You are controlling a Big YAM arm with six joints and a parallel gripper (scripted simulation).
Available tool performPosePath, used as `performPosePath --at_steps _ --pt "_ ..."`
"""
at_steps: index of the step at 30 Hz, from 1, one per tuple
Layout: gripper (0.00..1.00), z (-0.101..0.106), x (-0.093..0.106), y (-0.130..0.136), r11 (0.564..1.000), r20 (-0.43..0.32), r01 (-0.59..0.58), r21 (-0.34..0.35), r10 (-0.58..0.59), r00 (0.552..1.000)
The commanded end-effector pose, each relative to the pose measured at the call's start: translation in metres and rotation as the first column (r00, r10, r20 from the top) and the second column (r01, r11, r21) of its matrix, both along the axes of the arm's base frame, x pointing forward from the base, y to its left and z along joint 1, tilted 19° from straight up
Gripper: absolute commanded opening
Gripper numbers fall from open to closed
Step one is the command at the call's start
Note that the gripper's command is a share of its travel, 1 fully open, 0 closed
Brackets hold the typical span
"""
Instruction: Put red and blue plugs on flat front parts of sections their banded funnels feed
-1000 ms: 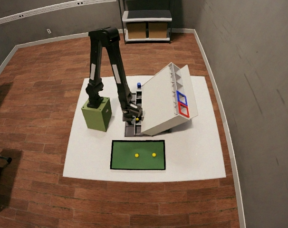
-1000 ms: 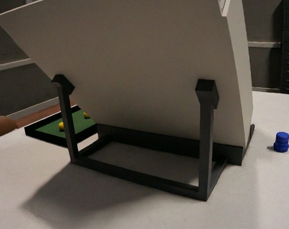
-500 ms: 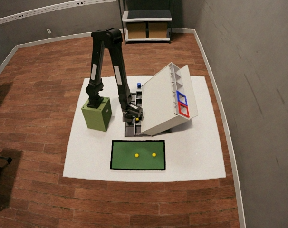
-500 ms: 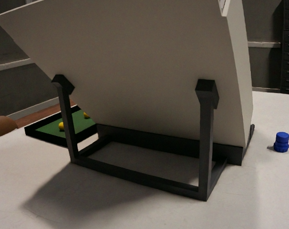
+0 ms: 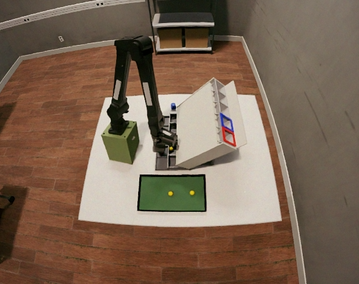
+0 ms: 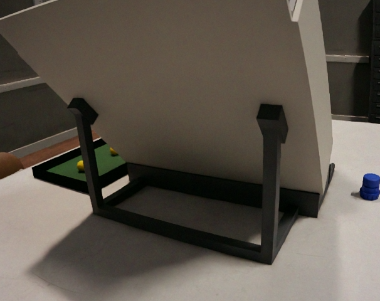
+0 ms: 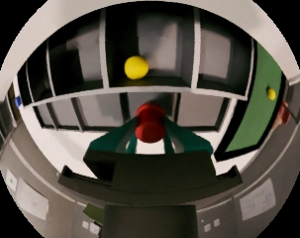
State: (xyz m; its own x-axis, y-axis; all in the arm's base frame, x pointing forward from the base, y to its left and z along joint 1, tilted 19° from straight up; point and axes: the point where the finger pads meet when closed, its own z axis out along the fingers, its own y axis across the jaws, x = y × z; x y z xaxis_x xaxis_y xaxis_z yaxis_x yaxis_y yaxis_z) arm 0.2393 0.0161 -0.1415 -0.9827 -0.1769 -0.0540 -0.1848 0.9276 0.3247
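Note:
My gripper (image 7: 150,120) is shut on the red plug (image 7: 150,122) and holds it low over the flat front part of a section of the dark catch tray (image 5: 168,143). A yellow marble (image 7: 136,66) lies in the bin of that section, just behind the plug; it also shows in the top view (image 5: 171,148). The blue plug (image 5: 173,106) stands on the white mat at the tray's far end and shows in the exterior view (image 6: 369,190). The red-banded funnel (image 5: 228,136) and blue-banded funnel (image 5: 226,122) sit at the top of the sloped white cover (image 5: 198,128).
A green marble tray (image 5: 173,193) with two yellow marbles (image 5: 170,193) (image 5: 191,192) lies in front of the cover. The arm's green base block (image 5: 121,145) stands to the left. Dark support legs (image 6: 271,181) hold up the cover's back.

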Motion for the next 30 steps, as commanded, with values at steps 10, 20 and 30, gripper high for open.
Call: performPosePath --at_steps 10,20,30 --pt "0.0 -0.0011 0.0012 0.0024 1.0 0.004 0.001 0.002 -0.001 1.0" --pt "0.0 -0.0011 0.0012 0.0024 1.0 0.004 0.001 0.002 -0.001 1.0" --pt "0.59 -0.0011 0.0012 0.0024 1.0 0.004 0.0 0.002 0.0 1.0"
